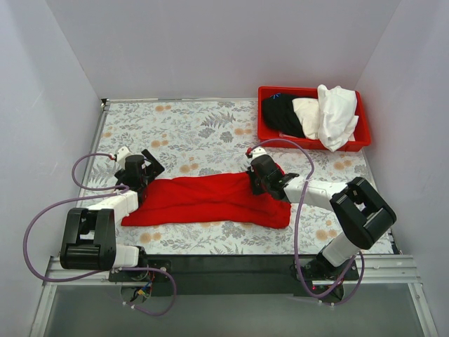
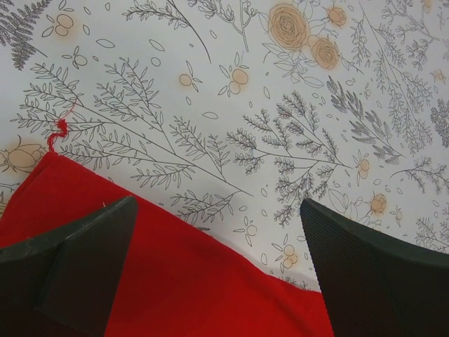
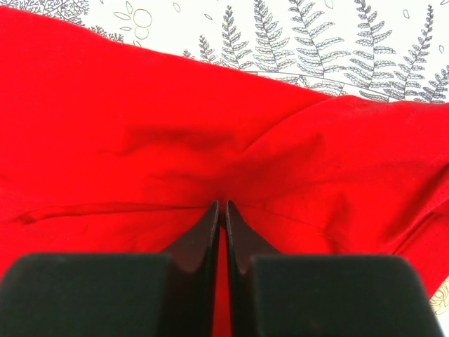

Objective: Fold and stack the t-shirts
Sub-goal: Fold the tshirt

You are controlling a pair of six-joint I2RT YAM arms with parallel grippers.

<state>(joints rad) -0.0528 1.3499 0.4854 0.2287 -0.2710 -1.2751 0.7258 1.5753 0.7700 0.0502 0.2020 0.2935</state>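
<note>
A bright red t-shirt lies in a long folded band across the near middle of the floral table. My left gripper is open over its left end, and the far edge of the red cloth runs between the spread fingers in the left wrist view. My right gripper is shut at the shirt's right part. In the right wrist view its tips pinch the red cloth, and creases run out from them. Black, cream and white shirts lie in the bin.
The rigid red plastic bin stands at the back right of the table. Grey walls close in the table on three sides. A loose red thread hangs off the shirt's corner. Purple cables loop beside both arms.
</note>
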